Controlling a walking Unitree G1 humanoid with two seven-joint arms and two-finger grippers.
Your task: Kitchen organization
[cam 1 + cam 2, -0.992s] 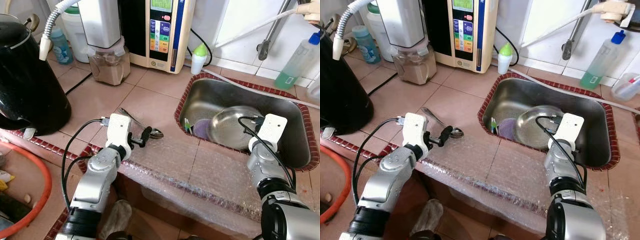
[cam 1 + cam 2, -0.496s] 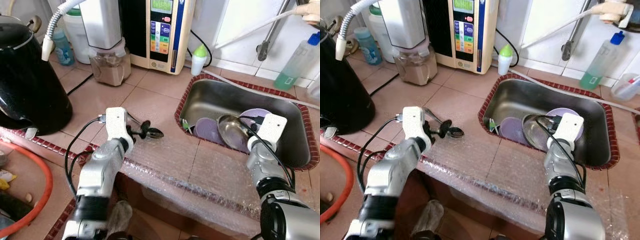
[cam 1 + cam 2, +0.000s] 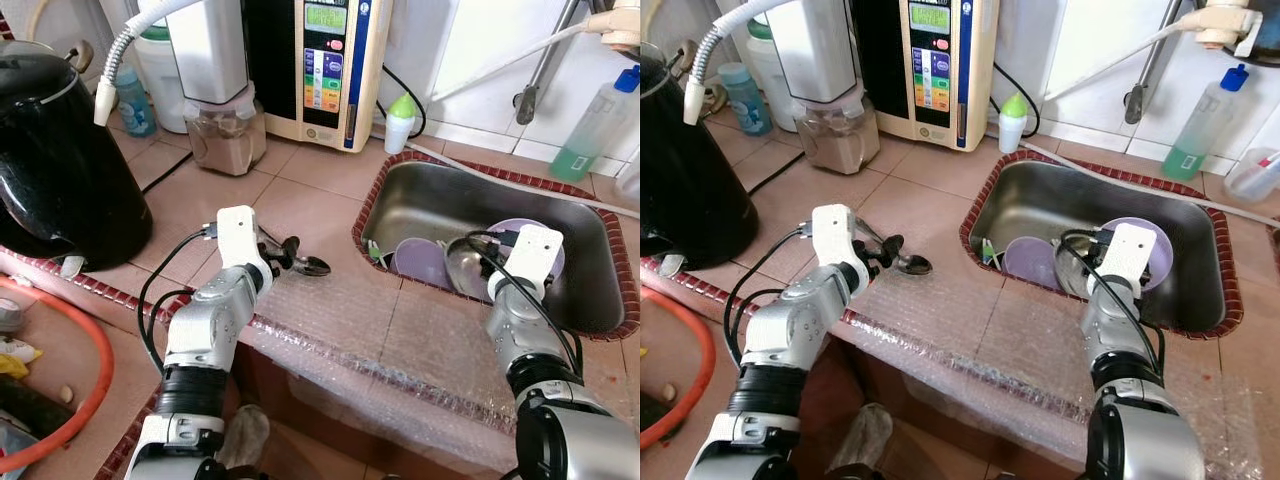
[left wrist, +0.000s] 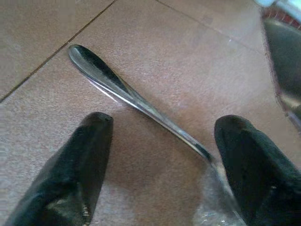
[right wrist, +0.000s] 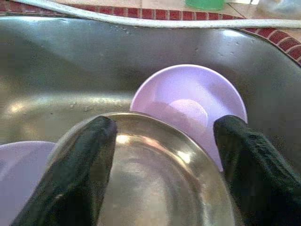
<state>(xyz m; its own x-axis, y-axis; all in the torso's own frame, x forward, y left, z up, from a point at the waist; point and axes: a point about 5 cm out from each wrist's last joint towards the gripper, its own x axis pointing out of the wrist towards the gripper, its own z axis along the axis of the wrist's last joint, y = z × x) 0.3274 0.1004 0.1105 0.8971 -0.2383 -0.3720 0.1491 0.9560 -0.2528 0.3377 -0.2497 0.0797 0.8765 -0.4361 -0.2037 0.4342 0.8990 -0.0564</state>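
Lying on the tiled counter just beside the sink's (image 3: 372, 190) near-left rim, the spoon (image 3: 300, 258) now has our left gripper (image 4: 160, 155) spread astride its handle, where a second ago the fingers hung short of it, so we judge the pick-up is close. Inside the sink, the steel bowl (image 5: 155, 183) has tipped up against two purple bowls (image 5: 197, 94) with our right gripper (image 5: 162, 165) spread across it. Bare tile lies beyond the spoon; the sink's walls hem the right arm.
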